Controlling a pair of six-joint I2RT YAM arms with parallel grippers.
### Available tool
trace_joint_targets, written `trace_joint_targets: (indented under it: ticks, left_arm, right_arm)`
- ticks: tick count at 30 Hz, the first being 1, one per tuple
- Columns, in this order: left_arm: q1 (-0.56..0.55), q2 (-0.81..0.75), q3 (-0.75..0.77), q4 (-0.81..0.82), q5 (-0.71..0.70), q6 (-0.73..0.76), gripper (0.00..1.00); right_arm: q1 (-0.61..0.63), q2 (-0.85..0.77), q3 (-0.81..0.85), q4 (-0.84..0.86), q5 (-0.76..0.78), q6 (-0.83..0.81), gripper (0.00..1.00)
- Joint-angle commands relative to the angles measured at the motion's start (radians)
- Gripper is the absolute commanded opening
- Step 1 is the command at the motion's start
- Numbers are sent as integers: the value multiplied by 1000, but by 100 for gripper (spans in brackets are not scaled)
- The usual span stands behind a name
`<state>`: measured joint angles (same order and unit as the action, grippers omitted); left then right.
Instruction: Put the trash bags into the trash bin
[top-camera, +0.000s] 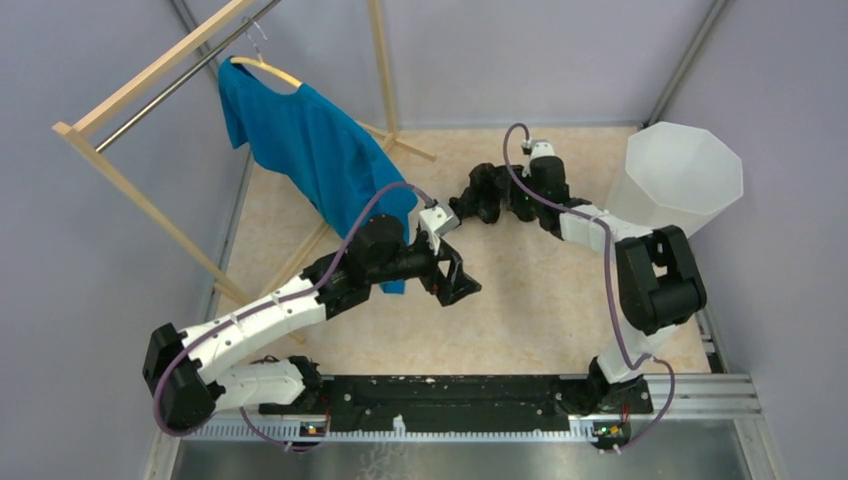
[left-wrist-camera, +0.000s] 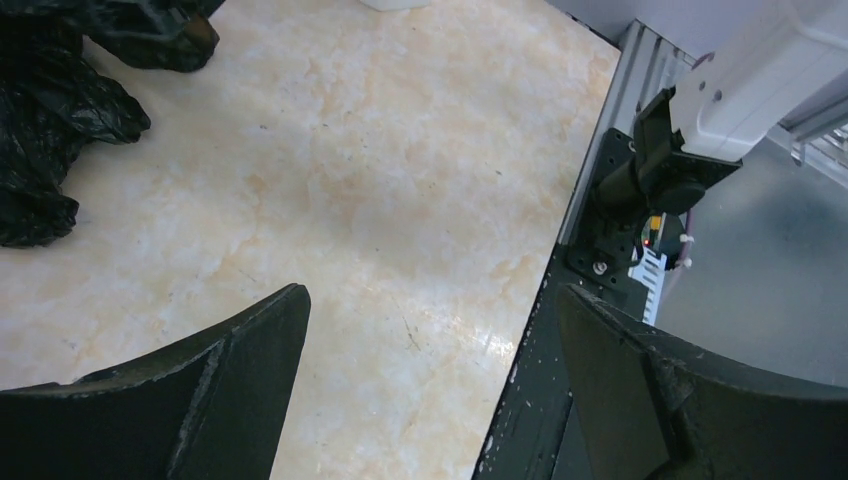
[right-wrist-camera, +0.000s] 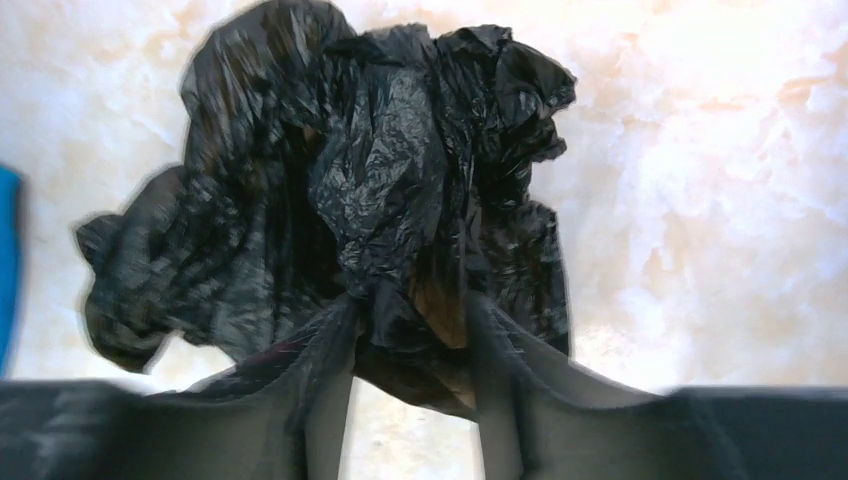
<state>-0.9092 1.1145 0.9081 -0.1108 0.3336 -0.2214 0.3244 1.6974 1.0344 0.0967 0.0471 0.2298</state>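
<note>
The right wrist view shows the right gripper (right-wrist-camera: 410, 335), jaws closing on a fold of the trash bags (right-wrist-camera: 380, 190): crinkled, glossy black film heaped on the surface (top-camera: 520, 300). The top view adds the trash bin (top-camera: 690, 170) nearby; the left gripper (left-wrist-camera: 430, 330) holds its jaws wide, empty.

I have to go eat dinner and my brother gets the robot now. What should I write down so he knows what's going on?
Grippers: the left gripper is open and holds nothing, hovering over the table. The right gripper is closing its fingers on a bunch of the trash bags.
Things: the trash bags are one crumpled black heap on the table. The trash bin stands apart from them at the far right, with no bag showing inside.
Done: the heap is reached.
Left: grab it, lift it, carry it over the bin, and let go.
</note>
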Motion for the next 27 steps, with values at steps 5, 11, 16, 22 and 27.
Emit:
trace_joint_targets:
  ticks: [5, 11, 16, 22, 27]
  left_arm:
    - [-10, 27, -76, 164, -101, -166, 99]
    - [-10, -16, -178, 161, -88, -321, 99]
    - [-10, -130, -213, 116, -168, -329, 99]
    - [-10, -225, -241, 48, -274, -359, 94]
    - [-10, -244, -254, 1, -325, -371, 88]
  right_arm:
    - [95, -62, 81, -125, -13, -23, 0]
    - [180, -353, -4, -273, -299, 47, 0]
    - [179, -582, -12, -366, -563, 58, 0]
    - [129, -655, -84, -377, -656, 128, 0]
    - [-24, -682, -193, -478, -577, 149, 0]
